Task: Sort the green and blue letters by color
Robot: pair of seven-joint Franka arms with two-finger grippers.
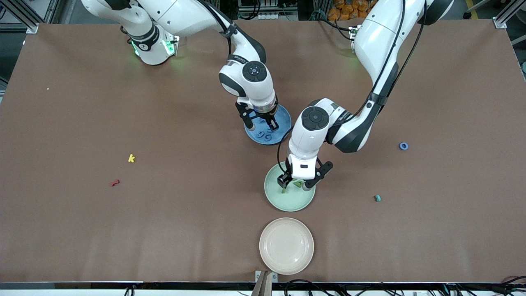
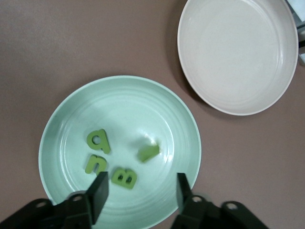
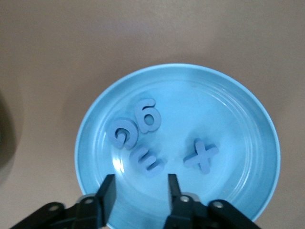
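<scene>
The blue plate holds several blue letters. In the right wrist view they are a 9, a G, an m and an x on that plate. My right gripper hangs open and empty over it. The green plate holds several green letters, among them a u, a B and a wedge-like piece. My left gripper hangs open and empty over that plate. A blue o lies on the table toward the left arm's end.
An empty beige plate sits nearer the front camera than the green plate and shows in the left wrist view. A yellow k and a red squiggle lie toward the right arm's end. A tiny teal piece lies near the blue o.
</scene>
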